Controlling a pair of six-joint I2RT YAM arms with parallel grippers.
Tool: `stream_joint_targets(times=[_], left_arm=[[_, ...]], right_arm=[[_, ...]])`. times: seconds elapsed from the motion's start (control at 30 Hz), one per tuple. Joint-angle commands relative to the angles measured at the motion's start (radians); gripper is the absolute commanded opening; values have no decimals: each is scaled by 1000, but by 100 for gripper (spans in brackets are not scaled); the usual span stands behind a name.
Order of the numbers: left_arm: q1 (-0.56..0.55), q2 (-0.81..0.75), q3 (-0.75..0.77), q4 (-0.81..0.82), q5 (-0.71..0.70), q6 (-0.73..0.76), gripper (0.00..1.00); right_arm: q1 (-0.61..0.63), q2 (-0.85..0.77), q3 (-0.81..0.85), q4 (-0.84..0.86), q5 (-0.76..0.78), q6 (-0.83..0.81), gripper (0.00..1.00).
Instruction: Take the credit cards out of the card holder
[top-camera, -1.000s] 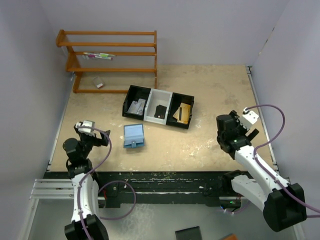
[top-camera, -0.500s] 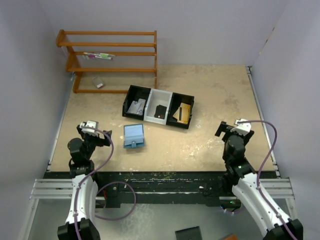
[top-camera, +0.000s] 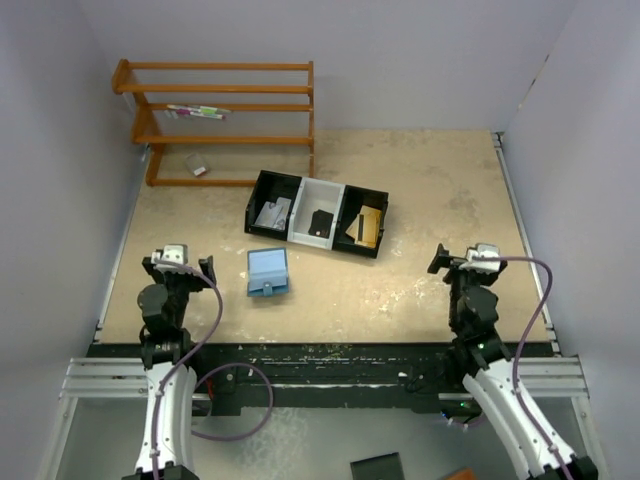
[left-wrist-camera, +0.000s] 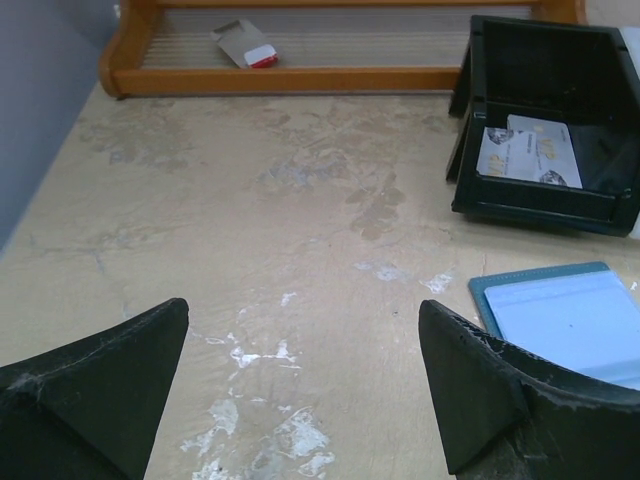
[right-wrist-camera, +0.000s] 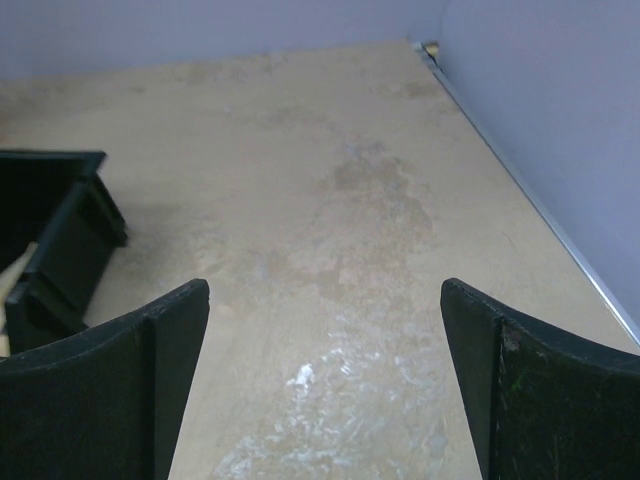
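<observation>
From above: looks down on a tan worktop (top-camera: 430, 190) between pale walls. Finds the card holder (top-camera: 268, 272) lying flat toward the near left, pale panel up inside a blue border, just in front of a three-compartment tray (top-camera: 285, 177) but apart from it. Spots a gold-tan credit card (top-camera: 368, 225) in the tray's right black compartment, a small dark item (top-camera: 320, 222) in the white middle one, and grey cards (top-camera: 272, 213) in the left black one. Places the left tool (top-camera: 172, 260) near the front edge, left of the holder without touching it, jaws spread wide and holding nothing. Places the right tool (top-camera: 470, 258) near the front edge on the right, well apart from everything, also wide open and empty. Notes a wooden rack (top-camera: 225, 110) in the far left corner.

From the left wrist: frames bare worktop (left-wrist-camera: 250, 220) between the spread fingers of the left tool (left-wrist-camera: 303, 330). Catches the card holder (left-wrist-camera: 575, 320) at the right edge, cut off by the frame, with the tray (left-wrist-camera: 530, 205) and its grey cards (left-wrist-camera: 528, 158) beyond it.

From the right wrist: shows only stained worktop (right-wrist-camera: 360, 200) between the parted fingers of the right tool (right-wrist-camera: 325, 300), with the tray's (right-wrist-camera: 60, 240) black end at the far left.
</observation>
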Motion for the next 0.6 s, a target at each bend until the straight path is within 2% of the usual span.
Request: stream_joint_targets(times=[0.0,0.1,0.17,0.23,0.33,0.4,0.47,0.57], left_arm=[[-4,-72,-19,-34,-54,-31,99],[-3,39,-5,39,-9,-13,99],[-3,127,13,69,-10,-11,99],[-4,58,0,29,-4,-11,99],[-4,-148,-28,-83,19,-1,99],[-4,-185,-37,-80,33,2,99],[-5,-84,-14,-43,39,9,99],[-5,87,4,64,125,43,99]], right_arm=[[-3,-214,-45,-14,-98,-82,100],[-3,-184,-58,-5,-197,-79,100],[-2,-77,-52,47,-163,-53,100],[-4,-75,-53,58,-108,-33,100],[-3,-123,-57,29,-98,-34,100],[-4,-117,-56,27,-99,-33,100],[-4,-99,-53,39,-96,-31,100],[-3,-100,-55,41,-95,-31,100]])
